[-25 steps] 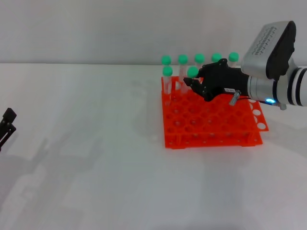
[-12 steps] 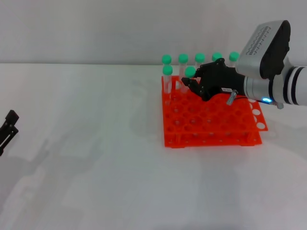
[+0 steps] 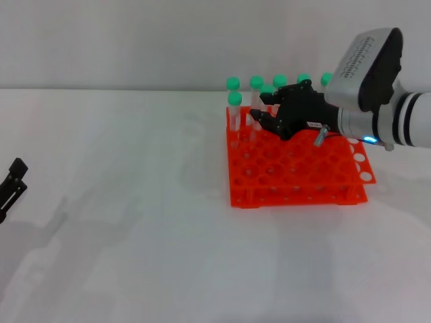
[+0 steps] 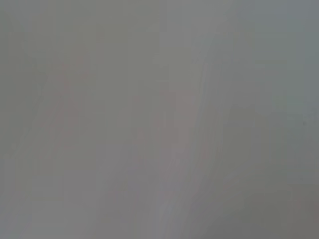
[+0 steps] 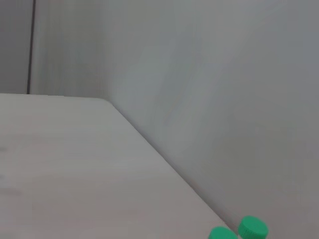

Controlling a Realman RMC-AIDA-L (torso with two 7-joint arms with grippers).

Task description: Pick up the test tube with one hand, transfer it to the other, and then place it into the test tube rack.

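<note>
while the left gripper (image 3: 12,180) is parked at the table's (image 3: 135,222) left edge, grip unreadable, a green-capped test tube (image 3: 267,94) is clamped by the right gripper (image 3: 267,121) over the orange test tube rack's (image 3: 296,178) back rows.

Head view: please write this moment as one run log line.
right pincer: over rack rear, at tube | left pincer: parked at table's left edge | phase: placing
</note>
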